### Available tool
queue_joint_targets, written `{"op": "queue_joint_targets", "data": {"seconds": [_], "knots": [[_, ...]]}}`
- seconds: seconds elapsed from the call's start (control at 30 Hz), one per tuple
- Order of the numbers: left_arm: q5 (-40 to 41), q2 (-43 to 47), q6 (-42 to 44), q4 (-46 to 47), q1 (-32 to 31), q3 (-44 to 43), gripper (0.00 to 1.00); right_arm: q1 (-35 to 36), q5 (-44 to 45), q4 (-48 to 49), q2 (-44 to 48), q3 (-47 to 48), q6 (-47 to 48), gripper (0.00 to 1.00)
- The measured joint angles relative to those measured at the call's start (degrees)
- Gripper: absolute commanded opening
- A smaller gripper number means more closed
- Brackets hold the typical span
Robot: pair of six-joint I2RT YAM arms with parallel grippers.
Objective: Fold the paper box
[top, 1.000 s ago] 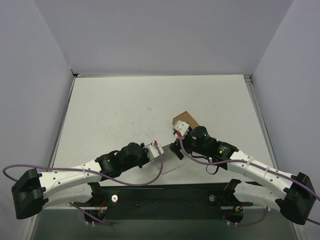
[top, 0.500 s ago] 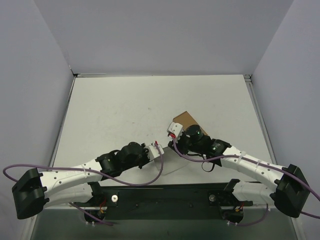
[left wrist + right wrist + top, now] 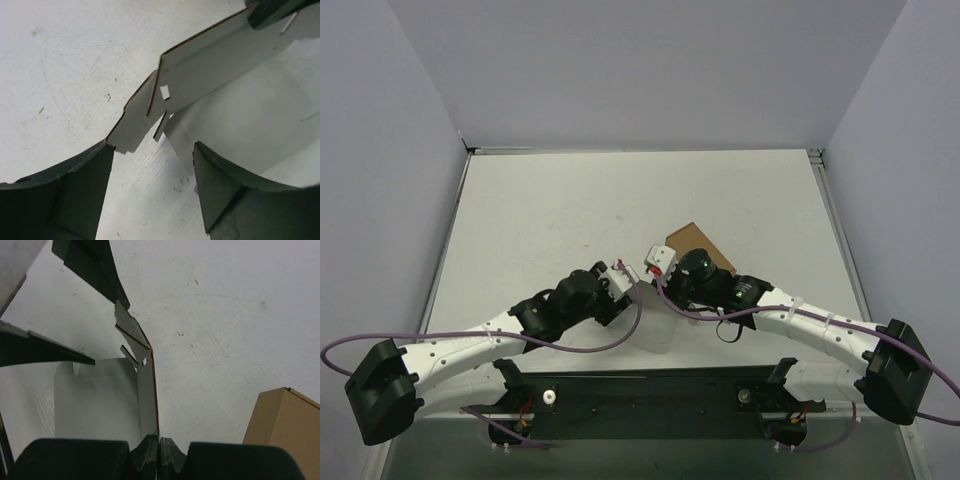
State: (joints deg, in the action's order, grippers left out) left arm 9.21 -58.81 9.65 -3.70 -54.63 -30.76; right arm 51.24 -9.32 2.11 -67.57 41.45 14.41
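Left arm has swung forward, and its end effector [image 3: 152, 147], clamped a second ago, now stands spread with nothing gripped. Right end effector [image 3: 159, 444] has slid away from the brown box [image 3: 285, 430] toward the left one and gone from wide open to nearly closed. We see it pinching the edge of one raised wall of the paper box [image 3: 100, 400]. The rest of the blank hangs above the counter [image 3: 550, 210], to its left. A notched tab at the wall's far end sits just ahead of the left fingertips; contact unclear. Brown box stands to the right end effector's right, apart from the blank.
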Motion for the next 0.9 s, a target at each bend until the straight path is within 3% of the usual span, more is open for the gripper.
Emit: {"op": "queue_joint_targets", "data": {"seconds": [0.2,0.37,0.6,0.77,0.8,0.83,0.9], "knots": [[1.1,1.7,-5.1,3.1,3.3,0.4,0.89,0.6,5.0,-0.5,-0.1,-0.3,-4.2,0.0],[-0.6,6.1,-12.3,6.8,6.5,4.0,0.89,0.6,10.0,-1.5,-1.4,-1.0,-9.0,0.0],[-6.3,5.4,-21.6,8.3,13.4,7.8,0.86,4.6,20.7,-2.7,-3.3,-2.7,-11.8,0.0],[-10.9,2.6,-25.0,11.9,15.0,8.1,0.81,10.0,29.1,-2.6,-4.3,-2.7,-11.2,0.0],[-11.7,1.6,-25.4,12.7,15.0,8.1,0.79,10.6,30.1,-2.5,-4.4,-2.7,-11.0,0.0],[-12.3,0.8,-25.6,13.4,15.1,8.1,0.68,10.9,30.8,-2.5,-4.5,-2.7,-10.9,0.0],[-13.3,-1.5,-26.1,14.9,15.4,8.2,0.63,11.4,32.0,-2.4,-4.4,-2.7,-10.5,0.0]]}}
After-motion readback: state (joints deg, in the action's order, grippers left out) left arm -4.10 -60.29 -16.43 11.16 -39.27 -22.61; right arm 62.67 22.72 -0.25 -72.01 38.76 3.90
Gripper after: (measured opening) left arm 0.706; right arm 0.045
